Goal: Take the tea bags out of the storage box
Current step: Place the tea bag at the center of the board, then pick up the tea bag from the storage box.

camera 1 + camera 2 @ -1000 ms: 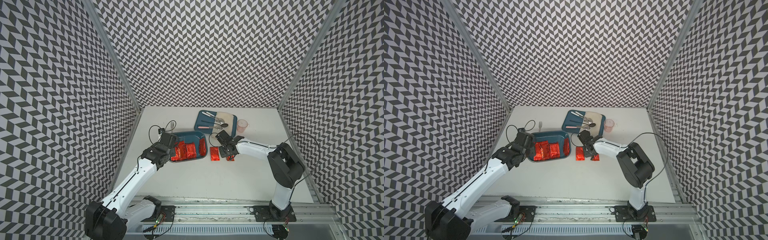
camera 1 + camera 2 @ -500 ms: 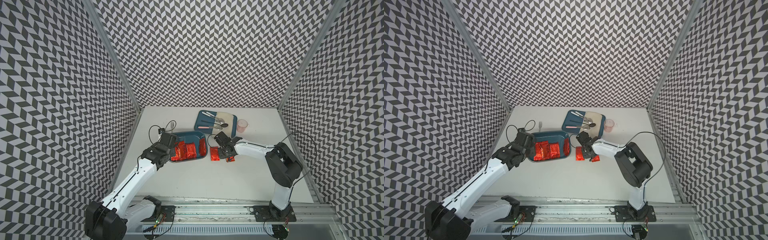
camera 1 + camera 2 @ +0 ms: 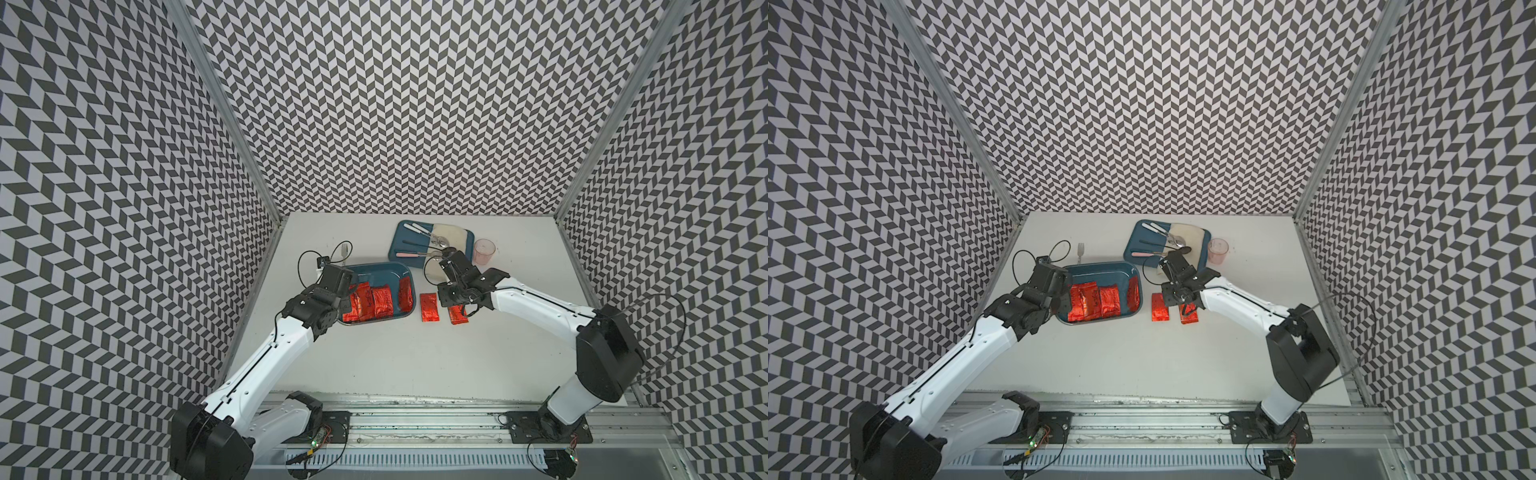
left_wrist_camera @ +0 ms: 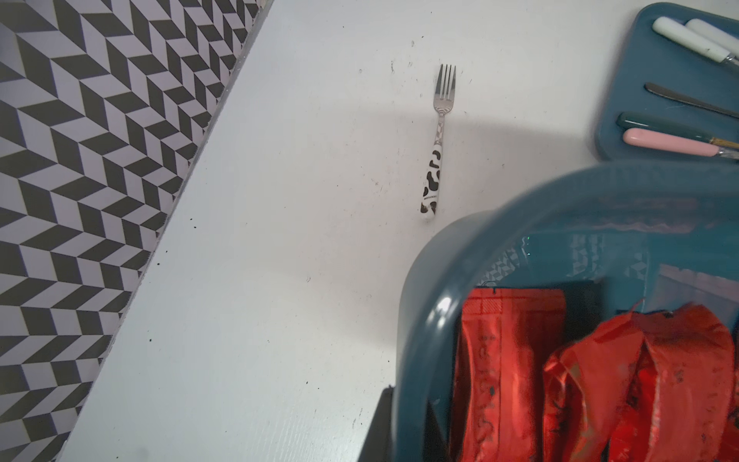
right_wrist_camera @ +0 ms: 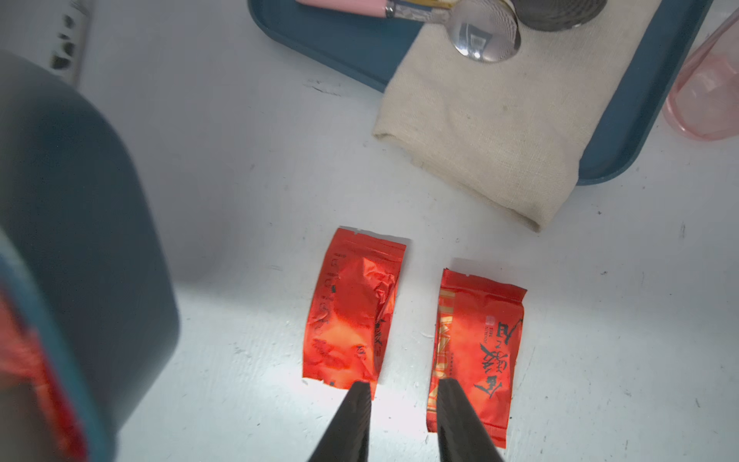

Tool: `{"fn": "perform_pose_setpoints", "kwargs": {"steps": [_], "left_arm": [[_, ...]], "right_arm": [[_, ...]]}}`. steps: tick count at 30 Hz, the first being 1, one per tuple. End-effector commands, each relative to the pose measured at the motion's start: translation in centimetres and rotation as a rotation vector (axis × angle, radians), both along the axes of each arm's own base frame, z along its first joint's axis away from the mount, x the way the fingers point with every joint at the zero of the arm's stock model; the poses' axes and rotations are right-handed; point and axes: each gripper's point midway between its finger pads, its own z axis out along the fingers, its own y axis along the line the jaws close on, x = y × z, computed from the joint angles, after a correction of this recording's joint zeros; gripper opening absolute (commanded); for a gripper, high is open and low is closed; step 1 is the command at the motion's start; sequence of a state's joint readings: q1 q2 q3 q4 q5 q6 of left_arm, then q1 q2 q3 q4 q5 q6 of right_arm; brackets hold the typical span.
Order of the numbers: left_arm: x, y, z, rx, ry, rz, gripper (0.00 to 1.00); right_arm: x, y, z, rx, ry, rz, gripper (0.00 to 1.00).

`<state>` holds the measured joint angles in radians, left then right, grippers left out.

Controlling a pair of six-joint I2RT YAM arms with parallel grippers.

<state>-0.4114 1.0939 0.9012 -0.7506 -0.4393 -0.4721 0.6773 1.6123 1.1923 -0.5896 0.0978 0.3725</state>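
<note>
Two tea bags (image 5: 354,308) are laid near the middle of the desk (image 3: 415,365), just beside the storage box (image 3: 380,272). The rest are seen inside it. The right gripper (image 5: 404,390) is held slightly open over them, with nothing in it. The left gripper (image 3: 345,291) is shut, seemingly on the box's rim. The box could be tipped.
</note>
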Motion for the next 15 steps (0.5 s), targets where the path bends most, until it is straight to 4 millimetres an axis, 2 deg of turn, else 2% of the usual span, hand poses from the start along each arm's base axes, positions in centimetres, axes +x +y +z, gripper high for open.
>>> {"fn": "perform_pose_setpoints", "kwargs": {"steps": [1,5,8,11,15], "left_arm": [[0.5,-0.3,0.8,-0.032,-0.038,0.002,0.00],[0.5,-0.3,0.8,-0.034,-0.037,0.002,0.00],[0.5,-0.3,0.6,-0.034,-0.032,0.002,0.00],[0.5,-0.3,0.6,-0.032,-0.029,0.000,0.00],[0.5,-0.4,0.5,-0.032,-0.027,0.000,0.00]], "right_arm": [[-0.6,2.7,5.1,0.180,-0.075,0.109,0.33],[-2.9,6.0,10.0,0.370,-0.111,0.208,0.37],[-4.5,8.6,11.5,0.408,-0.111,0.263,0.39],[-4.7,10.1,11.1,0.382,-0.104,0.261,0.39],[-3.8,11.3,8.7,0.306,-0.060,0.229,0.36]]}}
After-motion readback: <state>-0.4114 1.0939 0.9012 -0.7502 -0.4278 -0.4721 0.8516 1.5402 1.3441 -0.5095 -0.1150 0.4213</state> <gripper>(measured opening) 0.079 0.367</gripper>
